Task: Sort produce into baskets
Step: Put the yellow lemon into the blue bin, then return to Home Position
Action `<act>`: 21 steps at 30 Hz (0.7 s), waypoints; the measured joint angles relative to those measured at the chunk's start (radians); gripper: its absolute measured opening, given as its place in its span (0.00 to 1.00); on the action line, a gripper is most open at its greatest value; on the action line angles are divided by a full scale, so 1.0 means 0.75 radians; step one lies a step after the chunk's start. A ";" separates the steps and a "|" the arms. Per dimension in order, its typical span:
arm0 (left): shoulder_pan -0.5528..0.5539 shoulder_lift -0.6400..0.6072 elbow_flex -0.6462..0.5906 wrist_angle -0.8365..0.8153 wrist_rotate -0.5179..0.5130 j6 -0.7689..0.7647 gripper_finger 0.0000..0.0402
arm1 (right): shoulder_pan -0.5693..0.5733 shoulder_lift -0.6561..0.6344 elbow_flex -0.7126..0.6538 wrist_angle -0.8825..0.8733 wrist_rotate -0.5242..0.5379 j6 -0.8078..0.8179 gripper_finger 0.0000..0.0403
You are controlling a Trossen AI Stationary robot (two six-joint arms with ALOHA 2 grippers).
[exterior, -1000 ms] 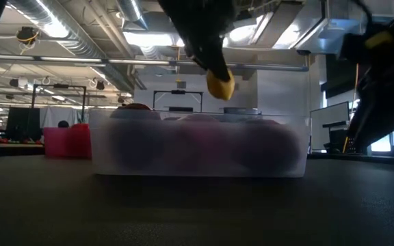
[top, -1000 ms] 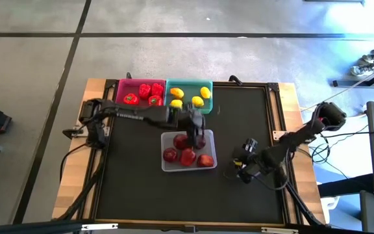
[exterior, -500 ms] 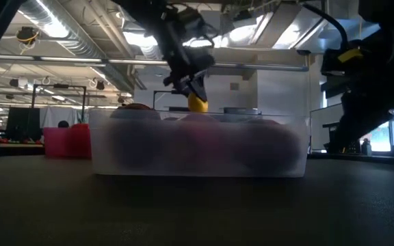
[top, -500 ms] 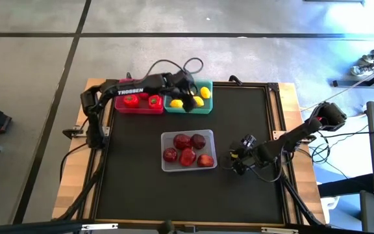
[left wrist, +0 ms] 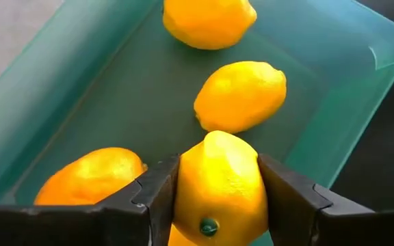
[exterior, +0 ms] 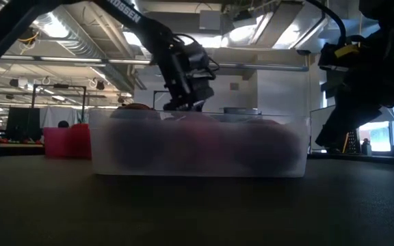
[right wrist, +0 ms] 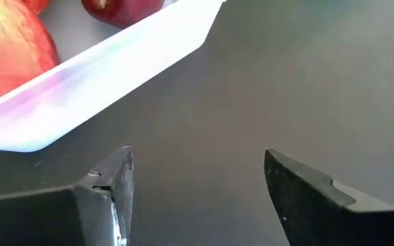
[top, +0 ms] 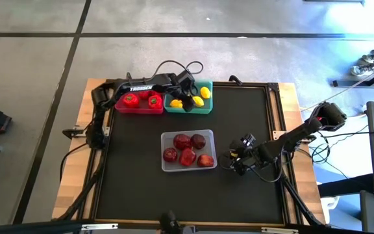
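My left gripper reaches over the teal basket at the table's far edge, shut on a yellow lemon. Four more lemons lie on that basket's floor. The pink basket to its left holds red peppers. The grey-white basket at mid-table holds several dark red apples. My right gripper stands open just right of that basket, low over the mat, with nothing between its fingers. My left gripper pinches the lemon's two long sides between its fingers. The fingers slant down into the teal basket and lie along the lemon, whose stem end faces back toward the wrist. Whether the lemon rests on the basket floor or on the lemon beneath, I cannot tell.
The black mat lies bare around the grey-white basket. A corner of that basket sits close before my right gripper. The left arm's cable loops over the table's far edge.
My left gripper has carried the lemon from above the grey-white basket toward the table's far edge and down into the teal basket, rolling as it went. My right gripper has shifted a little toward the grey-white basket and turned slightly.
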 joint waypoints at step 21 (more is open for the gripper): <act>-0.117 -0.225 0.002 -0.100 -0.013 0.125 0.62 | 0.002 -0.053 0.092 -0.164 -0.052 -0.127 0.62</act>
